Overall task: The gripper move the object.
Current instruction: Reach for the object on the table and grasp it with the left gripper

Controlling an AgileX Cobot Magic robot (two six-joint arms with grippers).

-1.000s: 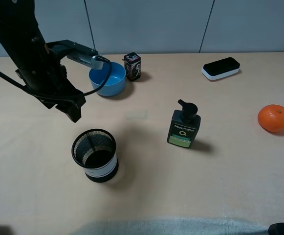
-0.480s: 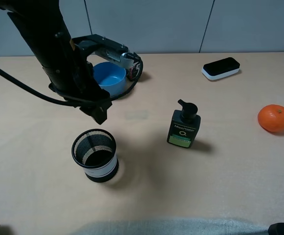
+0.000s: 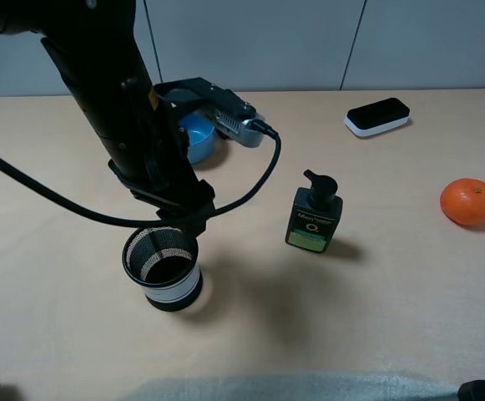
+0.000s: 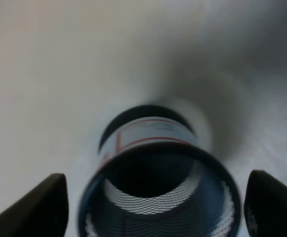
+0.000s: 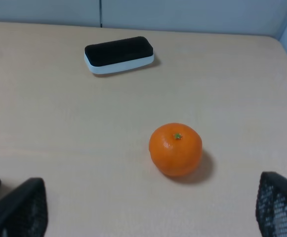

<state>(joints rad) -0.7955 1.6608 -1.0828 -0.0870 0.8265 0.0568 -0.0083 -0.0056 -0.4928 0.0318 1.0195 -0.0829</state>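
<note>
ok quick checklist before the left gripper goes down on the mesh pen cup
1. Left gripper open: ok, fingers stand wide.
2. Mesh pen cup between the fingers: ok, the wrist view shows its rim centred, with a gap on each side.
3. Cup upright: ok, standing on its base on the table.
4. Height above the rim: cannot tell; in the high view the gripper overlaps the far rim.
5. Cable clear of the cup: ok, it loops beside the arm, above the rim.
6. Pump bottle out of the way: ok, it stands apart, on the cup's right.
</note>
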